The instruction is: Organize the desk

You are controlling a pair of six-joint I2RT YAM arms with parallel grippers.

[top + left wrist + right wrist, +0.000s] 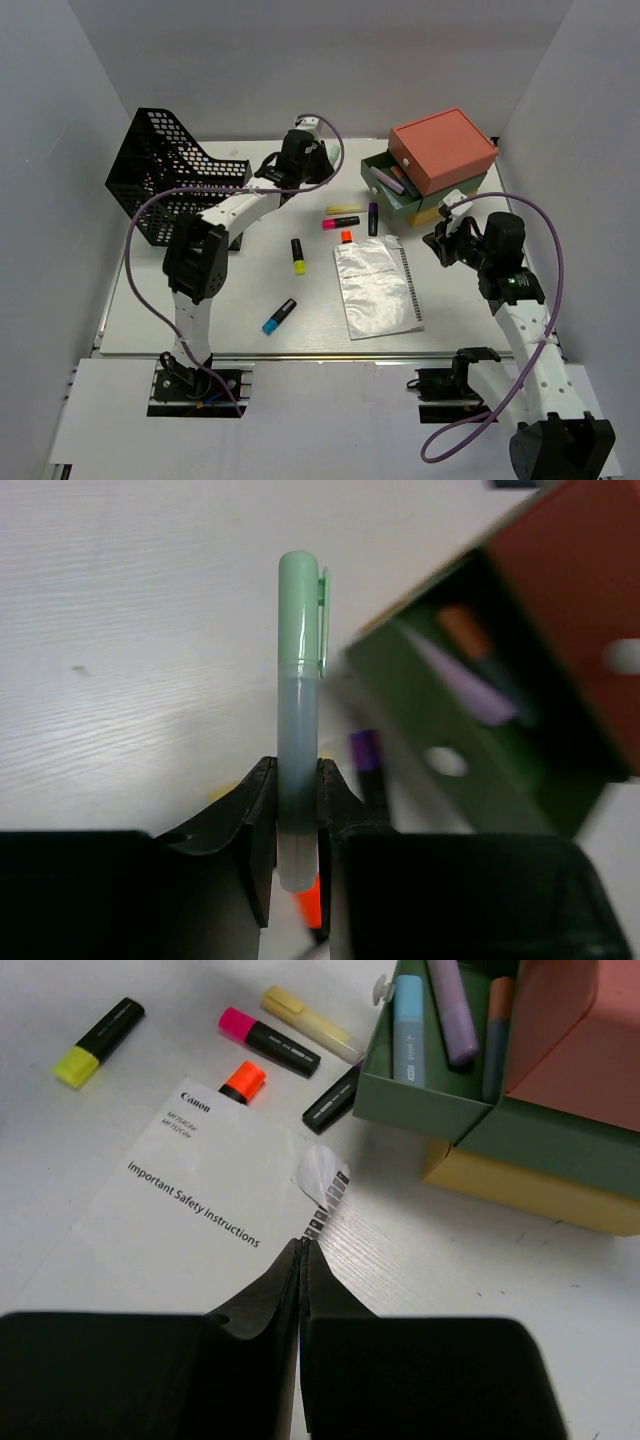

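The white desk holds several loose highlighters: yellow, blue, pink, orange, purple and a pale yellow pen. My left gripper is at the back middle, above the desk. In the left wrist view it is shut on a pale green highlighter, whose cap points away from the jaws. My right gripper hangs beside the drawer box. In the right wrist view it is shut and empty, just above the corner of a safety leaflet.
A black mesh file basket stands at the back left. A drawer box with a coral top stands at the back right. Its green drawer is pulled open and holds blue, purple and orange pens. The leaflet lies in the middle right.
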